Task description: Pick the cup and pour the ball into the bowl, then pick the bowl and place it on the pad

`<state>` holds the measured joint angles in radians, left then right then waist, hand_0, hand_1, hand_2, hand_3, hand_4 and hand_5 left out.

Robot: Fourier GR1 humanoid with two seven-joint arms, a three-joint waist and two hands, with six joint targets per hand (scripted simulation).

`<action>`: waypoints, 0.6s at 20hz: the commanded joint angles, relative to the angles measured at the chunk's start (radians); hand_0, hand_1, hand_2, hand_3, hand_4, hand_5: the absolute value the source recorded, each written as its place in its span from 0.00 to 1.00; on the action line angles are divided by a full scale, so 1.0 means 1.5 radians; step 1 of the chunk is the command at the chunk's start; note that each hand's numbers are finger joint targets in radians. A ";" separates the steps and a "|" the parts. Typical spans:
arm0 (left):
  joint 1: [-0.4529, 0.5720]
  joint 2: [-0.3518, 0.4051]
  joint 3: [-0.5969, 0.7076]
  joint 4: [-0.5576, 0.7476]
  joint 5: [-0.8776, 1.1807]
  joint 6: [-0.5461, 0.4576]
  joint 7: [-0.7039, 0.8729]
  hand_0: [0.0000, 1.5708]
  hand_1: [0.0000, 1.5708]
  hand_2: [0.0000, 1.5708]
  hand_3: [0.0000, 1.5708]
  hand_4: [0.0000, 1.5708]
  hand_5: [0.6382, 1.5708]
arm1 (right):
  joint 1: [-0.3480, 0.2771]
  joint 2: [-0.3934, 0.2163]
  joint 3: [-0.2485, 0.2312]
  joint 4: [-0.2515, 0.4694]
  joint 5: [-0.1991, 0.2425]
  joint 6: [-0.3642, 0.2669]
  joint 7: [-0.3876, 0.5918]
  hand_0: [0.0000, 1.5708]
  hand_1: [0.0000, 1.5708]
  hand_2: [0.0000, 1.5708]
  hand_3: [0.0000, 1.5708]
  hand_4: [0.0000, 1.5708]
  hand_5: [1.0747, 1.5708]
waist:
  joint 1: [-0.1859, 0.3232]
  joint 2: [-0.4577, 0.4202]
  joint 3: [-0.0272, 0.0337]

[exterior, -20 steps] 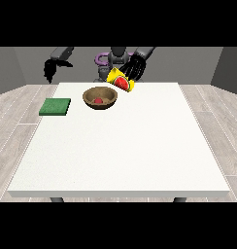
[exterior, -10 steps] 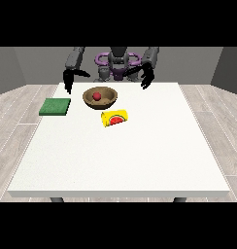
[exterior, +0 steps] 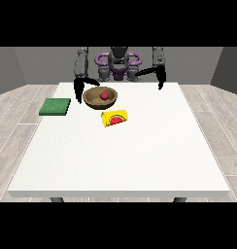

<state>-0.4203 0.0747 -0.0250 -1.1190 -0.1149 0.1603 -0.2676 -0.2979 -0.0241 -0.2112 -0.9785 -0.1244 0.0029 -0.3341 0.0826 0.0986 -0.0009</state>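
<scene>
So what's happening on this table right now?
The small red ball sits in the brown wooden bowl, and the yellow cup lies on its side on the white table in front of it. The hand at the view's left is beside the bowl; the other hand holds nothing. The green pad holds nothing.

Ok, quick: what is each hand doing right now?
Hand at the view's left: beside the bowl, fingers cannot be told.
Hand at the view's right: holding nothing, fingers cannot be told.
</scene>
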 commanded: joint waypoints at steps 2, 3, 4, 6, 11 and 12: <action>0.026 0.038 0.033 -0.012 0.029 -0.058 -0.037 0.00 0.00 0.00 0.00 0.00 0.99 | -0.042 -0.006 -0.015 0.077 -0.012 -0.010 -0.039 0.00 0.00 0.00 0.00 0.16 0.99 | 0.001 0.014 0.0007; 0.016 0.018 0.003 -0.060 0.005 -0.033 0.007 0.00 0.00 0.00 0.00 0.00 0.99 | -0.049 -0.018 -0.041 0.135 -0.020 -0.006 -0.090 0.00 0.00 0.00 0.00 0.14 0.99 | 0.027 0.023 0.0010; 0.023 0.045 0.035 -0.034 0.028 -0.067 0.006 0.00 0.00 0.00 0.00 0.00 0.99 | -0.046 0.000 -0.004 0.114 -0.007 -0.018 -0.040 0.00 0.00 0.00 0.00 0.12 0.98 | -0.004 -0.008 0.0007; 0.014 0.027 0.037 -0.031 0.024 -0.050 -0.001 0.00 0.00 0.00 0.00 0.00 0.99 | -0.087 -0.034 -0.019 0.152 -0.016 -0.003 -0.053 0.00 0.00 0.00 0.00 0.13 0.98 | -0.006 0.015 0.0008; 0.025 0.006 -0.005 -0.115 -0.004 -0.035 0.060 0.00 0.00 0.00 0.00 0.00 0.99 | -0.071 -0.029 -0.034 0.243 -0.021 0.016 -0.159 0.00 0.00 0.00 0.00 0.09 0.99 | 0.032 0.020 0.0012; 0.015 0.030 0.026 -0.096 0.014 -0.055 0.043 0.00 0.00 0.00 0.00 0.00 0.99 | -0.092 -0.018 -0.028 0.252 -0.018 -0.004 -0.158 0.00 0.00 0.00 0.00 0.08 0.98 | 0.017 0.031 0.0010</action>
<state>-0.3817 0.1147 0.0116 -1.2127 -0.0932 0.0858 -0.2477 -0.4043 -0.0446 -0.2403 -0.6940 -0.1452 -0.0085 -0.4982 0.0988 0.1253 0.0004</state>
